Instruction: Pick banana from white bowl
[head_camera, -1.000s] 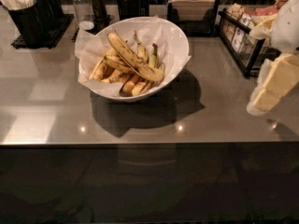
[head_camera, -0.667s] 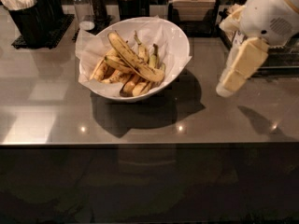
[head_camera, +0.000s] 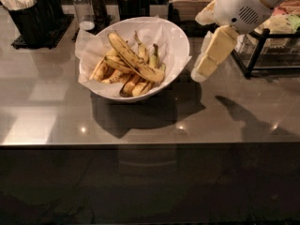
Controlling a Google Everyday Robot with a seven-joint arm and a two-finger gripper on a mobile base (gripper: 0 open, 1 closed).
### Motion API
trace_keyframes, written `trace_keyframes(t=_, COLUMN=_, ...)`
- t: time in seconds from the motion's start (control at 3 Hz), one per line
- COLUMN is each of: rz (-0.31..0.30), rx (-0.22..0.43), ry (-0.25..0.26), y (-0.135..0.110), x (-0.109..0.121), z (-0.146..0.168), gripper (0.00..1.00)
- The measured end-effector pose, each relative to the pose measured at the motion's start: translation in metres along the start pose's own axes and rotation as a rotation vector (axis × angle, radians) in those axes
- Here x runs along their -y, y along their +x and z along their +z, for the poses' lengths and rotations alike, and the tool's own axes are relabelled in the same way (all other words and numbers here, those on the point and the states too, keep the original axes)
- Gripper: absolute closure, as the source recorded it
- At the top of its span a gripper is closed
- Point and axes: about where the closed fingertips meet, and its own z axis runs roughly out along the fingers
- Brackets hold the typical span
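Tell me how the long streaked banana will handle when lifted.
The banana looks overripe, dark-streaked, so probably soft and easily bruised. It lies atop shorter bananas in the white bowl, so it should lift free, perhaps nudging them. The gripper hangs outside the bowl, beside its rim.

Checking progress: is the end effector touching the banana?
No, the end effector hangs right of the white bowl; the banana lies inside.

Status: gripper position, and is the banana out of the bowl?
Gripper hovers right of the large white paper-lined bowl. Long brown-streaked yellow banana lies inside atop shorter bananas. The bowl's right rim is between them.
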Motion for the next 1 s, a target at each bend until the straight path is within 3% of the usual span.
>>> trace_keyframes(t=0.33, rz=0.025, rx=0.055, ry=0.034, y=-0.002, x=0.001, z=0.005, gripper=0.00)
trace_keyframes(t=1.0, rz=0.135, rx=0.258, ry=0.026, y=-0.029, x=0.028, z=0.068, gripper=0.00)
